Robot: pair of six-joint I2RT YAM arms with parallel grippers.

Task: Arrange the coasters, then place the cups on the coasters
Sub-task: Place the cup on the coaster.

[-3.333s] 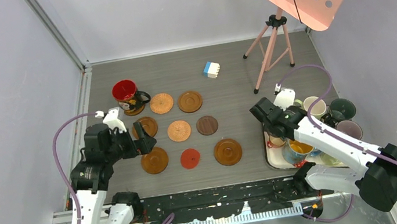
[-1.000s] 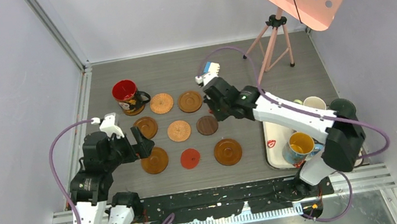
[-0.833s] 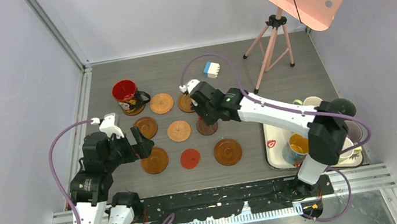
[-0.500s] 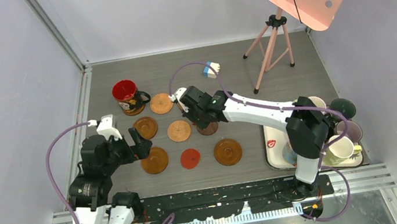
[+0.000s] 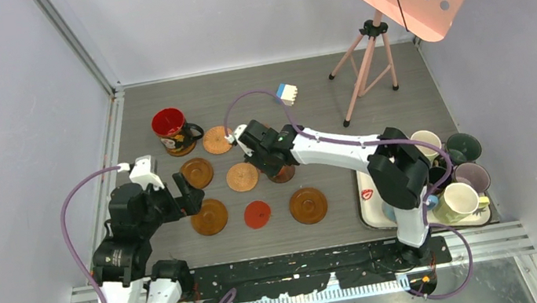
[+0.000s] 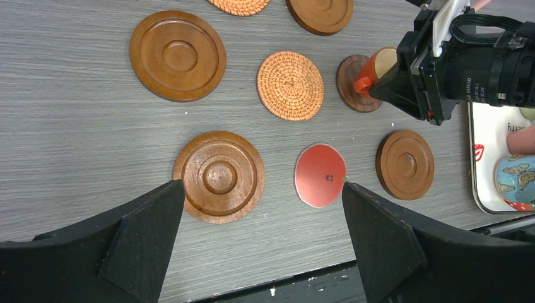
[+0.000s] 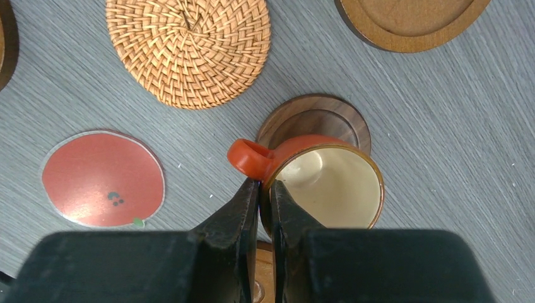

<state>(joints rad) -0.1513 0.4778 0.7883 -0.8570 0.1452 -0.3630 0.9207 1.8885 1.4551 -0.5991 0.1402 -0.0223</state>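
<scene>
Several round coasters lie in rows mid-table: woven ones (image 5: pixel 218 139) (image 5: pixel 242 176), rimmed wooden ones (image 5: pixel 209 217) (image 5: pixel 309 205), a red one (image 5: pixel 257 214) and a dark brown one (image 7: pixel 315 117). My right gripper (image 7: pixel 265 186) is shut on the rim of a small orange cup (image 7: pixel 328 183), next to its handle. The cup sits tilted over the dark brown coaster; I cannot tell whether they touch. A red-inside cup (image 5: pixel 169 124) stands on the far-left coaster. My left gripper (image 6: pixel 262 208) hangs open and empty near the front-left rimmed coaster (image 6: pixel 219 177).
A white tray (image 5: pixel 366 189) sits at the right, with a cream cup (image 5: pixel 428 142), a dark green cup (image 5: pixel 461 146) and others around it. A blue-and-white block (image 5: pixel 286 93) lies at the back. A pink stand's tripod (image 5: pixel 367 58) stands back right.
My right arm has carried the orange cup left from the tray side to over the dark brown coaster. The left arm has barely shifted.
</scene>
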